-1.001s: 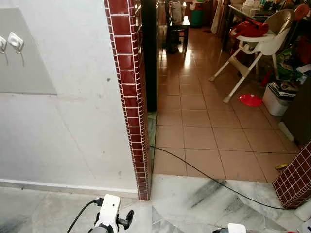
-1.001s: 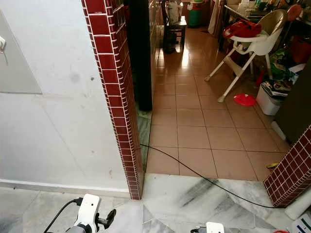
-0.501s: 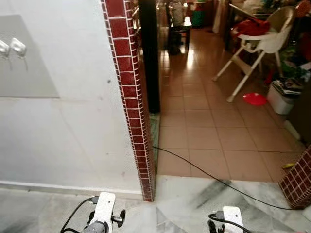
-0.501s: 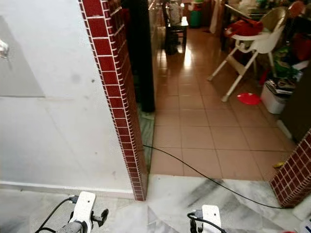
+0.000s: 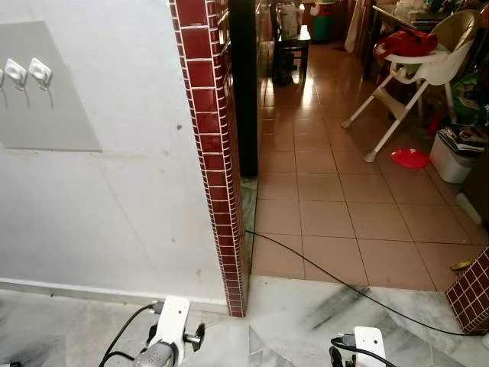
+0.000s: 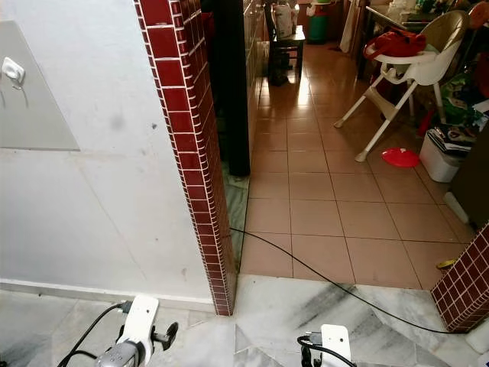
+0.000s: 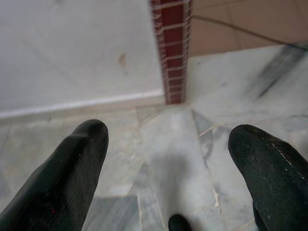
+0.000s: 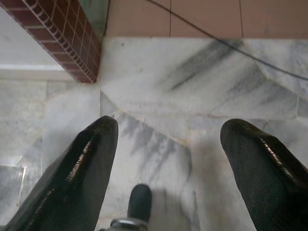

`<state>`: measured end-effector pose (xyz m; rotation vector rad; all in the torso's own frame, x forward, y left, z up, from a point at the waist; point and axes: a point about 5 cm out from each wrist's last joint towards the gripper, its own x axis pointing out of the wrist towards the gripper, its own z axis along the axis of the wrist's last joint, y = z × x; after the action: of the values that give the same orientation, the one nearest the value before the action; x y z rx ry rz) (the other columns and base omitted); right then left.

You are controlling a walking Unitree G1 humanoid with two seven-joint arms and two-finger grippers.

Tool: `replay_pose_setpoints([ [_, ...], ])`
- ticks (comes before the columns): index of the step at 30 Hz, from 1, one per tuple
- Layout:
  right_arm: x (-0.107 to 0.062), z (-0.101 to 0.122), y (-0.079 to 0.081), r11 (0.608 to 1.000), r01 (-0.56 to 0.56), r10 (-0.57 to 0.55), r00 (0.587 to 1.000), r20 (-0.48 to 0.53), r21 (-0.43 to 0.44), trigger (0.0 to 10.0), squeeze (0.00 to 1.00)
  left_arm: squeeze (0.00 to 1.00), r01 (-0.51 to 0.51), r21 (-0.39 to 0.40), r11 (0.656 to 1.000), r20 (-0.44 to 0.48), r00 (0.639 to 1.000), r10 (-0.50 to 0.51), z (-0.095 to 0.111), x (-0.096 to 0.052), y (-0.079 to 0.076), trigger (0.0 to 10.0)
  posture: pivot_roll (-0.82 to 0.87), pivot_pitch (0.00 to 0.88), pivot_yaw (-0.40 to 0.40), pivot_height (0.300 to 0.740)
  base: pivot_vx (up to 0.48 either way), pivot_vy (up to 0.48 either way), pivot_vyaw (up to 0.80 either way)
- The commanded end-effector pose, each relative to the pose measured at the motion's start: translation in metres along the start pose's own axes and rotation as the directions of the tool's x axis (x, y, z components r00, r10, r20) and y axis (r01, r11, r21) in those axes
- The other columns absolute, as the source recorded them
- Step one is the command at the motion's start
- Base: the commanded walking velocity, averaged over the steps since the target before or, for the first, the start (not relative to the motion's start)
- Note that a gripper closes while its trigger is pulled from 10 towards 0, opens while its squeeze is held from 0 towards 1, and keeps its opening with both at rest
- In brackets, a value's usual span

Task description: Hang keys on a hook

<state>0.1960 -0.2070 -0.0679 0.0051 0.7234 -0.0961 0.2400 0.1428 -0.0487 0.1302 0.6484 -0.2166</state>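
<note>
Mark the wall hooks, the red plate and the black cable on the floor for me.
wall hooks [image 5: 40, 71]: left eye view, white base of the right-hand hook.
red plate [image 5: 410, 158]: left eye view, its centre.
black cable [image 5: 336, 280]: left eye view, mid-run.

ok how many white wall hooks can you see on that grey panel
2 fully, both at the top of the grey wall panel: one white wall hook, another beside it. A third seems cut off at the picture's edge.

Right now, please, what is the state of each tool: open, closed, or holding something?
Left tool: open, holding nothing, above the marble floor.
Right tool: open, holding nothing, also above the marble floor.
</note>
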Motion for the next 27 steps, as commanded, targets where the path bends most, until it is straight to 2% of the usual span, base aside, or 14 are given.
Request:
replay_pose_setpoints([
  [1,0.002,0.011,0.001,0.999,-0.013,0.011,0.998,0.065,0.029,10.0,0.0,0.0,0.013,0.003,1.0,0.056,0.998,-0.013,0.01,0.001,0.003,10.0,-0.07,0.0,0.052,0.74,0.0,0.0,0.0],
  [2,0.003,0.017,0.001,0.999,-0.017,0.013,0.995,0.098,0.042,10.0,0.0,0.0,0.011,-0.019,1.0,0.08,0.997,-0.009,0.014,0.002,0.004,10.0,-0.07,0.0,0.052,0.74,0.0,0.0,0.0],
  [3,0.005,0.028,0.0,0.998,-0.022,0.012,0.988,0.154,0.061,10.0,0.0,0.0,0.007,-0.074,0.997,0.121,0.993,0.002,0.022,0.003,0.006,10.0,-0.07,0.0,0.045,0.74,0.0,0.0,0.0],
  [5,0.006,0.034,0.0,0.997,-0.025,0.012,0.983,0.181,0.072,10.0,0.0,0.0,0.003,-0.104,0.995,0.142,0.99,0.012,0.026,0.004,0.008,10.0,-0.07,0.0,0.041,0.74,0.0,0.0,0.0],
  [8,0.006,0.04,0.0,0.998,-0.028,0.013,0.976,0.218,0.063,10.0,0.0,0.0,-0.009,-0.11,0.994,0.162,0.986,0.026,0.031,0.004,0.008,10.0,-0.07,0.0,0.034,0.74,0.0,0.0,0.0],
  [13,0.008,0.061,0.004,0.997,-0.044,0.02,0.95,0.31,0.069,10.0,0.0,0.0,0.005,-0.128,0.992,0.274,0.961,0.031,0.058,0.009,0.003,10.0,-0.06,0.0,0.021,0.74,0.0,0.0,0.0],
  [14,0.008,0.066,0.007,0.995,-0.068,0.038,0.938,0.345,0.074,10.0,0.0,0.0,0.02,-0.152,0.988,0.306,0.952,0.028,0.066,0.009,0.002,10.0,-0.07,0.0,0.024,0.74,0.0,0.0,0.0],
  [16,0.008,0.068,0.008,0.994,-0.079,0.047,0.933,0.357,0.076,10.0,0.0,0.0,0.027,-0.16,0.987,0.315,0.949,0.025,0.068,0.009,0.001,10.0,-0.07,0.0,0.026,0.74,0.0,0.0,0.0],
  [17,0.007,0.082,0.013,0.994,-0.097,0.064,0.903,0.425,0.056,10.0,0.0,0.0,0.055,-0.147,0.988,0.4,0.916,0.009,0.082,0.008,-0.002,10.0,-0.07,0.0,0.031,0.74,0.0,0.0,0.0],
  [18,0.007,0.082,0.013,0.994,-0.097,0.064,0.903,0.425,0.056,10.0,0.0,0.0,0.055,-0.147,0.988,0.4,0.916,0.009,0.082,0.008,-0.002,10.0,-0.07,0.0,0.031,0.74,0.0,0.0,0.0],
  [19,0.005,0.09,0.014,0.993,-0.11,0.072,0.879,0.471,0.053,10.0,0.0,0.0,0.082,-0.169,0.982,0.444,0.896,0.002,0.089,0.006,-0.003,10.0,-0.07,0.0,0.033,0.74,0.0,0.0,0.0],
  [23,-0.001,0.107,0.016,0.993,-0.114,0.083,0.823,0.561,0.019,10.0,0.0,0.0,0.106,-0.2,0.974,0.514,0.858,0.012,0.1,0.002,-0.001,10.0,-0.07,0.0,0.031,0.74,0.0,0.0,0.0],
  [25,-0.002,0.109,0.015,0.994,-0.108,0.08,0.819,0.568,0.014,10.0,0.0,0.0,0.104,-0.196,0.975,0.522,0.853,0.014,0.101,0.002,-0.001,10.0,-0.07,0.0,0.031,0.74,0.0,0.0,0.0],
  [27,-0.004,0.12,0.019,0.992,-0.129,0.097,0.79,0.605,0.01,10.0,0.0,0.0,0.113,-0.176,0.978,0.572,0.82,0.008,0.114,-0.001,0.001,10.0,-0.06,0.0,0.028,0.74,0.0,0.0,0.0],
])
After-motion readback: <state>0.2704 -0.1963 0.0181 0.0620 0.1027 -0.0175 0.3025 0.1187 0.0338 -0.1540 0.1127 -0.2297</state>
